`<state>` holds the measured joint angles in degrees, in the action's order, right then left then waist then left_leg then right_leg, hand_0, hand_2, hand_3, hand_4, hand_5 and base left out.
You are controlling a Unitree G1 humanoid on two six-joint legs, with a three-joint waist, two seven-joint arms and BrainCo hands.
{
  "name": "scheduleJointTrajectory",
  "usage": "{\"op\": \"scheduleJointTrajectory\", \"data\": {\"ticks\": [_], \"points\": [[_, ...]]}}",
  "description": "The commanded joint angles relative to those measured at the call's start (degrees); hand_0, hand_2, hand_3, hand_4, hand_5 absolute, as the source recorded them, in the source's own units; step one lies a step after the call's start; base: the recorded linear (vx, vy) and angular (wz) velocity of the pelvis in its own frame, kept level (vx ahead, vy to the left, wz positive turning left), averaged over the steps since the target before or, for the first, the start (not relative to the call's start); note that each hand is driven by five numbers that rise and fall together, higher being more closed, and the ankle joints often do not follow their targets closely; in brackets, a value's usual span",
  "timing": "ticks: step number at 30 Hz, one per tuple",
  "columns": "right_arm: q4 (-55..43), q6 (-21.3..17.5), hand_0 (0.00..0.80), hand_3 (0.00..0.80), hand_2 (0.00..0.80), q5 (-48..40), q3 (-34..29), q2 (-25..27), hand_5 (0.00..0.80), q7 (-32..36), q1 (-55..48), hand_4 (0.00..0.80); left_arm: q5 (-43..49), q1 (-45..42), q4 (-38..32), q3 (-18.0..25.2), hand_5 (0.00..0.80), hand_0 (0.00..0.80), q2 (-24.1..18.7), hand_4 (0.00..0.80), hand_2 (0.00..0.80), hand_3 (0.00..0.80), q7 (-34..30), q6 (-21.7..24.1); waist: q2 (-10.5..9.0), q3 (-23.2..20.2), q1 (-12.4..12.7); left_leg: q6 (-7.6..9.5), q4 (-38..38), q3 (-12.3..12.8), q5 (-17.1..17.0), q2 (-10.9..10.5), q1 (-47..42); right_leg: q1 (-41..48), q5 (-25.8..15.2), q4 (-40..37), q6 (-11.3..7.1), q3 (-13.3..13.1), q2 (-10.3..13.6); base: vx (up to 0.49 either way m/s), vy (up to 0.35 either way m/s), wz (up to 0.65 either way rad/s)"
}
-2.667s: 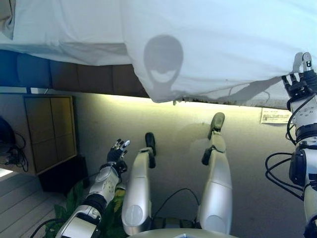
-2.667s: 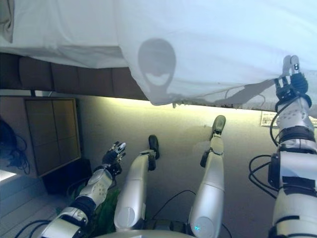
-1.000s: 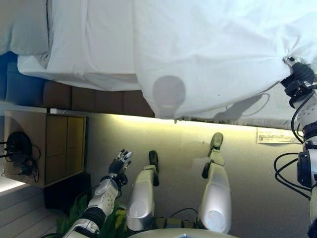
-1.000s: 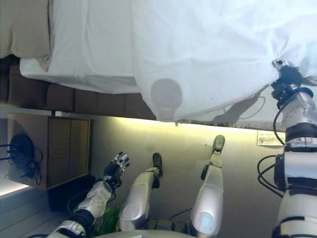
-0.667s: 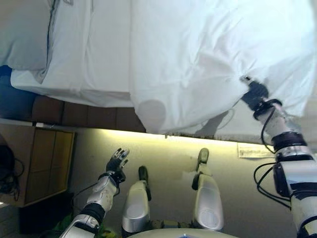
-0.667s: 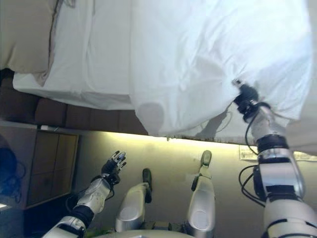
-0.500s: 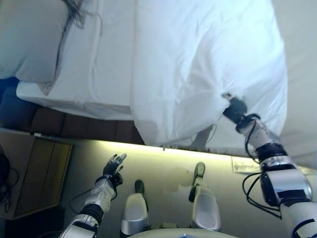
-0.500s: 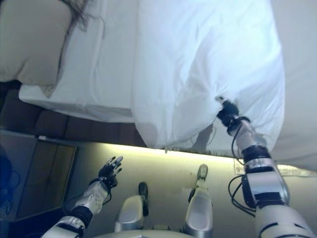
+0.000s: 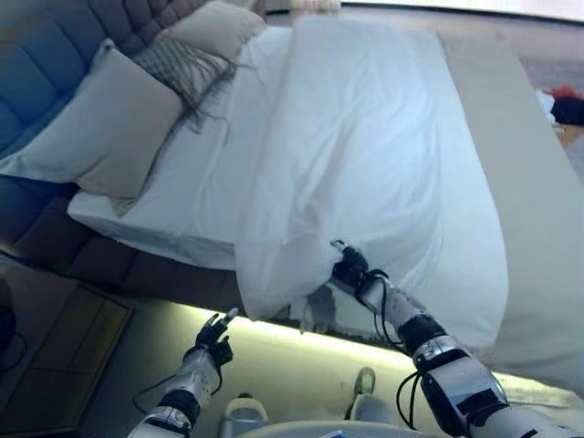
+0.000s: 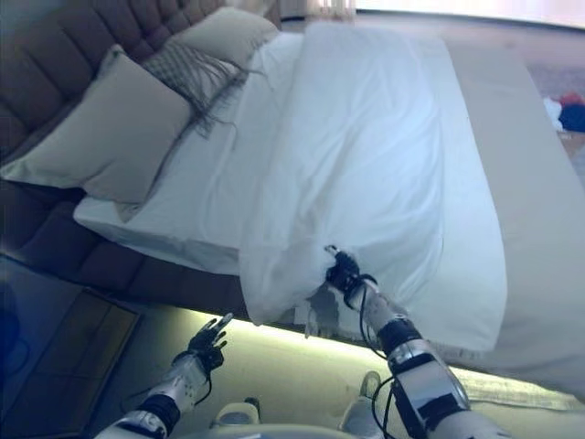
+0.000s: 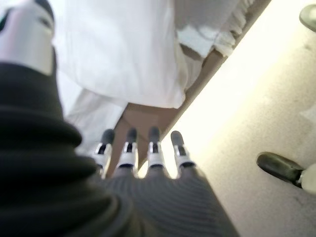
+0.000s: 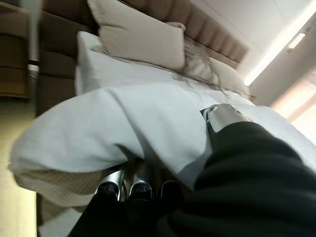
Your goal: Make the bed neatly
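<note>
A white duvet (image 9: pixel 383 155) lies across the bed, its near corner hanging over the bed's side (image 9: pixel 274 283). My right hand (image 9: pixel 351 269) is at the duvet's near edge with its fingers (image 12: pixel 126 186) curled round a bunch of the cloth, which folds over them. My left hand (image 9: pixel 214 330) hangs low beside the bed, above the floor, its fingers (image 11: pixel 140 153) straight and holding nothing. The bare white sheet (image 9: pixel 182 182) shows between the duvet and the pillows.
A large beige pillow (image 9: pixel 100 128), a grey patterned cushion (image 9: pixel 187 68) and another pillow (image 9: pixel 214 27) lean on the dark tufted headboard (image 9: pixel 36 64). A beige cover (image 9: pixel 538 228) runs along the duvet's right. A wooden nightstand (image 9: pixel 55 365) stands lower left.
The camera has swung up over the whole bed. My right hand, now shut on the duvet, has carried its edge leftward toward the hanging corner. The left hand stays low and open.
</note>
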<state>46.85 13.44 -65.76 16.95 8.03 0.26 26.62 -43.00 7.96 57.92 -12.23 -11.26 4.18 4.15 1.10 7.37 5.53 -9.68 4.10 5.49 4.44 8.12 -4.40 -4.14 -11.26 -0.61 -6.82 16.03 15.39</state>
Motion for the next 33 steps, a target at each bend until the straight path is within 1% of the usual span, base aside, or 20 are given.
{"op": "scheduleJointTrajectory", "data": {"ticks": [1,4,7,10,13,19,24,27,28,33], "points": [[-8.7,1.5,0.8,0.8,0.8,-3.0,5.7,-8.8,0.8,3.2,1.2,0.8,2.2,2.8,1.7,-0.7,0.0,0.0,-1.0,0.0,0.0,0.0,0.2,0.6,-0.53,-0.1,2.1,4.85,0.2,0.9,-6.8,-2.4,3.8,6.2,1.1,2.9,-3.2,-0.7,5.9,0.034,0.001,0.1],[-10.3,1.9,0.8,0.8,0.8,-2.7,9.0,-10.6,0.8,3.1,0.3,0.8,1.6,2.5,2.1,-0.2,0.0,0.0,-0.8,0.0,0.0,0.0,-0.1,0.8,-0.58,-0.4,2.5,5.06,-0.1,0.5,-6.8,-2.6,3.3,6.9,1.1,2.8,-3.24,-0.5,6.0,0.033,0.003,0.13],[-11.0,2.3,0.8,0.8,0.8,-2.1,10.9,-11.7,0.8,2.6,-0.1,0.8,1.0,2.4,1.9,0.3,0.0,0.0,-0.5,0.0,0.0,0.0,-0.2,1.1,-0.65,-0.6,2.9,5.14,-0.4,0.2,-6.9,-2.7,3.0,7.5,1.0,2.6,-3.24,-0.3,5.9,0.017,0.003,0.04],[-10.6,3.0,0.8,0.8,0.8,-1.9,12.1,-12.5,0.8,1.4,-0.5,0.8,-0.1,2.5,1.7,0.7,0.0,0.0,-0.1,0.0,0.0,0.0,-0.1,1.7,-0.94,-1.1,3.2,4.98,-1.2,0.1,-7.3,-2.6,2.9,7.7,0.8,2.0,-3.39,0.0,5.8,0.006,-0.003,0.06],[-9.6,4.0,0.8,0.8,0.8,-3.5,12.6,-12.9,0.8,1.1,-1.6,0.8,-0.3,2.3,1.7,1.2,0.0,0.0,0.0,0.0,0.0,0.0,0.0,2.4,-1.11,-1.3,3.5,4.82,-2.0,-0.2,-7.7,-2.4,2.8,7.8,0.6,1.5,-3.5,0.1,5.7,0.013,0.001,0.05],[-6.7,4.8,0.8,0.8,0.8,-4.5,14.4,-14.2,0.8,-0.6,-5.2,0.8,-0.8,2.6,1.5,2.4,0.0,0.0,0.1,0.0,0.0,0.0,1.2,3.2,-0.89,-1.1,3.8,4.76,-2.7,-0.6,-8.2,-2.1,3.0,7.2,0.5,1.7,-3.66,0.3,5.8,0.003,0.002,0.01],[-3.6,6.0,0.8,0.8,0.8,-5.4,16.8,-14.9,0.8,-0.9,-7.8,0.8,-1.1,3.2,2.3,3.1,0.0,0.0,0.1,0.0,0.0,0.0,1.2,4.5,-0.26,-0.4,3.8,4.6,-3.2,-1.0,-8.7,-1.9,3.8,6.3,0.4,1.7,-3.95,0.4,6.1,-0.008,0.047,0.02],[-1.3,6.5,0.8,0.8,0.8,-6.0,17.5,-15.1,0.8,-1.9,-8.4,0.8,-2.2,3.6,2.5,3.2,0.0,0.0,0.2,0.0,0.0,0.0,0.8,5.8,0.49,0.3,3.8,4.29,-3.7,-1.4,-9.2,-1.7,4.6,5.1,0.3,1.7,-4.18,0.5,6.3,-0.023,0.087,0.05],[-0.7,6.7,0.8,0.8,0.8,-6.0,17.8,-15.1,0.8,-2.5,-8.4,0.8,-2.8,3.7,2.5,3.0,0.0,0.0,0.4,0.0,0.0,0.0,0.3,6.5,0.79,0.7,3.8,4.2,-3.9,-1.6,-9.4,-1.7,5.1,4.6,0.3,1.7,-4.26,0.5,6.3,-0.081,0.102,0.07],[3.0,7.0,0.8,0.8,0.8,-4.0,17.9,-14.2,0.8,-0.8,-6.4,0.8,-6.0,5.6,1.5,1.7,0.0,0.0,1.3,0.0,0.0,0.0,-1.1,8.8,2.16,3.8,3.7,3.69,-4.8,-2.8,-10.7,-1.9,8.5,1.7,0.1,1.4,-4.58,0.3,6.6,-0.16,0.111,0.08]]}}
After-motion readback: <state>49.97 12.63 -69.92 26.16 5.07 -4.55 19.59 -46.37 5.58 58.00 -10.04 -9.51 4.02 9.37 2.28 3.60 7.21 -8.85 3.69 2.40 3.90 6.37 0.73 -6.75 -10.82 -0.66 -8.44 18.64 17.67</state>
